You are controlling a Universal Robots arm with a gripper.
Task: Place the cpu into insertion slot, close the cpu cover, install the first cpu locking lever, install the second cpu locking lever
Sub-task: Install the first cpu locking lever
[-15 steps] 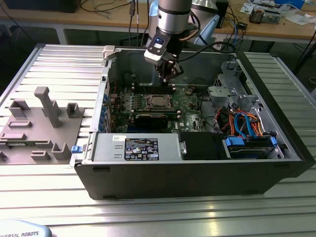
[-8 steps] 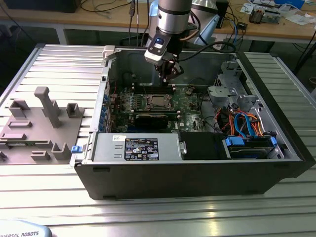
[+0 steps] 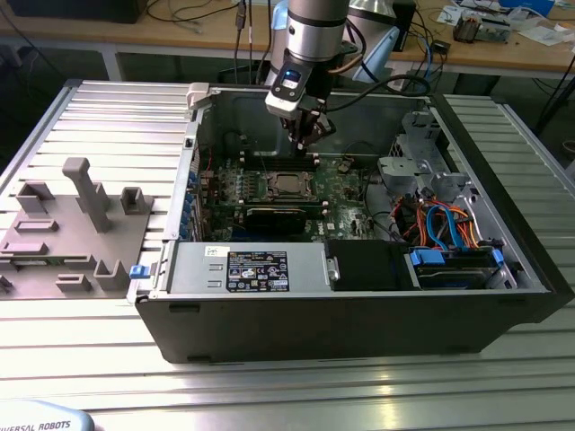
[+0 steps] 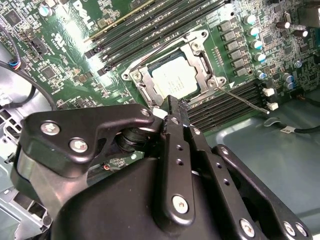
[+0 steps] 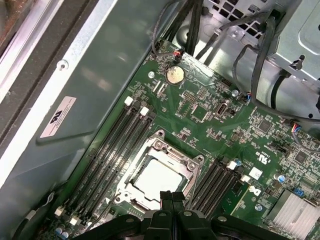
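Observation:
The cpu (image 4: 175, 80) lies flat in the insertion slot (image 4: 133, 75) on the green motherboard (image 3: 346, 193); its dull silver top shows through the window of the cpu cover (image 4: 205, 64), which is down over it. A thin lever (image 4: 247, 100) sticks out sideways from the socket over the memory slots, and a second wire lever (image 4: 160, 50) runs along another side. My gripper (image 4: 172, 103) hangs shut just above one edge of the socket, with nothing between its fingers. In the first wrist view the cpu (image 5: 157, 177) sits right by the gripper (image 5: 167, 196).
Long black memory slots (image 5: 112, 145) flank the socket on both sides. The open computer case (image 3: 359, 314) surrounds the board, with a drive cage and coloured cables (image 3: 445, 224) at the exterior view's right. A grey fixture (image 3: 85, 193) stands on the table at the left.

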